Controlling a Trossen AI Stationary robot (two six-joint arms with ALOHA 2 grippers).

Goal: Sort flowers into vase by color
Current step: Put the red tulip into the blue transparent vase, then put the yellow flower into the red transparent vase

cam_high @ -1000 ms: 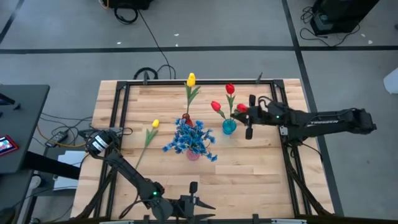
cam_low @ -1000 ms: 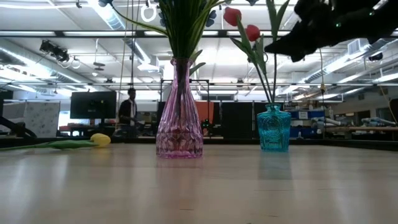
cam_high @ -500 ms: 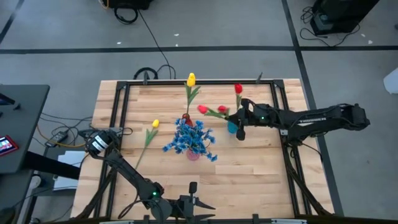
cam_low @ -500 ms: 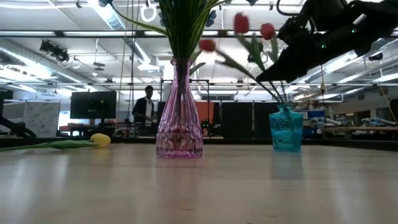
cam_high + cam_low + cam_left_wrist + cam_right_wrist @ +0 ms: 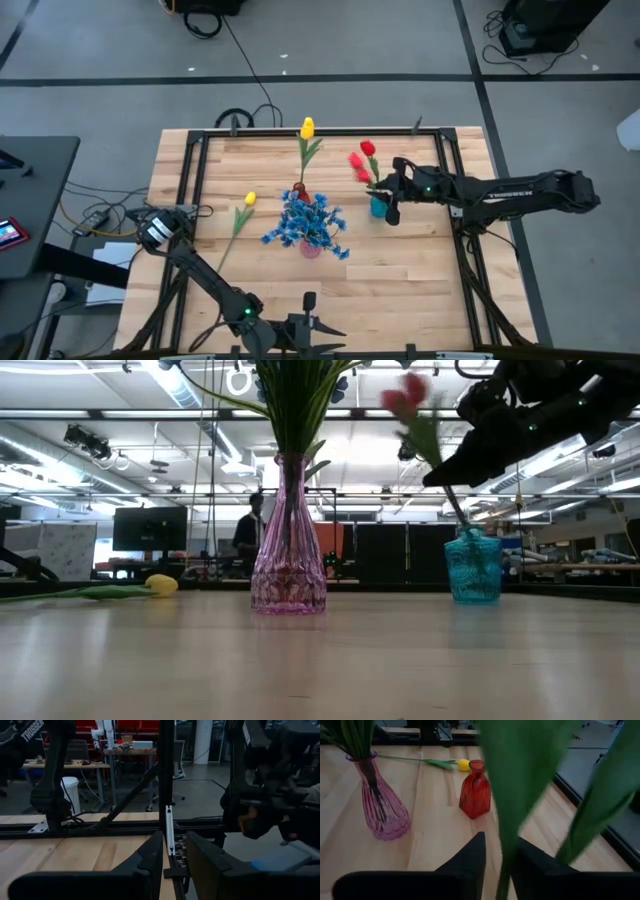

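Covering most of the overhead picture, the pale wooden table (image 5: pixel 410 265) sits in a black frame on a grey floor, and the level view looks across it into a big workshop with monitors, ceiling lights and a person (image 5: pixel 249 540) standing far behind. At about 9 o'clock from table centre a yellow tulip (image 5: pixel 239 218) lies flat. Near the middle, the pink vase (image 5: pixel 288 550) holds the blue blossoms (image 5: pixel 308 224); just beyond it, toward 12 o'clock, a red vase (image 5: pixel 475 790) holds another yellow tulip (image 5: pixel 306 130). Toward 2 o'clock stands the teal vase (image 5: pixel 474 568) with the red tulips (image 5: pixel 360 160) leaning out of it.

The left gripper (image 5: pixel 172 852) is folded back at the near edge, around 6 o'clock, fingers slightly apart on nothing. The right gripper (image 5: pixel 390 190) reaches in from 3 o'clock, poised over the teal vase; a green stem runs between its fingers (image 5: pixel 470 857), which sit close about it, though I cannot tell whether they clamp it.
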